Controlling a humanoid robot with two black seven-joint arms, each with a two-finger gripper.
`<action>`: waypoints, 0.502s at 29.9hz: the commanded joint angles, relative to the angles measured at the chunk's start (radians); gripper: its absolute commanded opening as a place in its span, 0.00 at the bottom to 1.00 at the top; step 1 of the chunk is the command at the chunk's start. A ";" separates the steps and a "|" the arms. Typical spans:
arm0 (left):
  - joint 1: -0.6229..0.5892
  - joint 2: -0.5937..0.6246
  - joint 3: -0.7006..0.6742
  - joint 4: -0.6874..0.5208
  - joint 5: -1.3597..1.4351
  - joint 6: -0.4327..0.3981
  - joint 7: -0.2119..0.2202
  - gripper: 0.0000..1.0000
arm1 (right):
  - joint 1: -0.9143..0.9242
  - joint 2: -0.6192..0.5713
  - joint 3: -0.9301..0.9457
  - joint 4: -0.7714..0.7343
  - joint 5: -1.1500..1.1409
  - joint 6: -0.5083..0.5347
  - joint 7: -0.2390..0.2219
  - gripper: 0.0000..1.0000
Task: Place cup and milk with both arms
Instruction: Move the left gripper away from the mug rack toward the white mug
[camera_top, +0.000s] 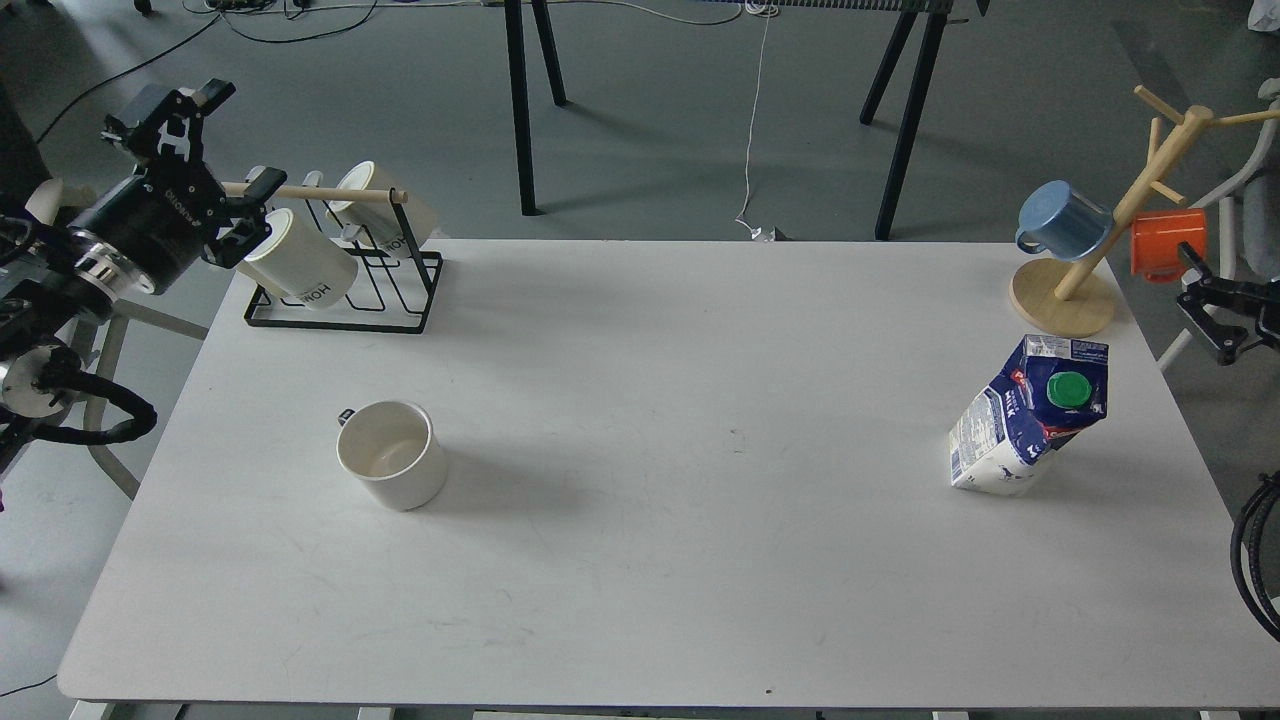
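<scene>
A white cup (392, 467) stands upright on the left half of the white table (680, 560), handle to the far left. A blue and white milk carton (1030, 415) with a green cap stands tilted at the right side. My left gripper (240, 140) is open and empty, off the table's far-left corner, well behind and left of the cup, beside the mug rack. My right gripper (1200, 300) is open and empty, just past the table's right edge, behind and right of the carton.
A black wire rack (340, 295) with a wooden bar holds white mugs at the far-left corner. A wooden mug tree (1062, 298) with a blue mug (1062, 220) and an orange mug (1165, 243) stands at the far-right corner.
</scene>
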 joint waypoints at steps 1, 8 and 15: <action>-0.065 0.022 -0.001 -0.010 0.340 0.000 0.000 1.00 | -0.011 0.001 0.000 0.000 0.000 0.000 0.002 0.95; -0.099 0.053 0.013 -0.153 0.989 0.000 0.000 1.00 | -0.028 0.000 0.002 0.000 0.000 0.000 0.002 0.95; 0.007 0.070 0.014 -0.216 1.410 0.000 0.000 1.00 | -0.070 0.001 0.000 -0.001 0.000 0.000 0.005 0.95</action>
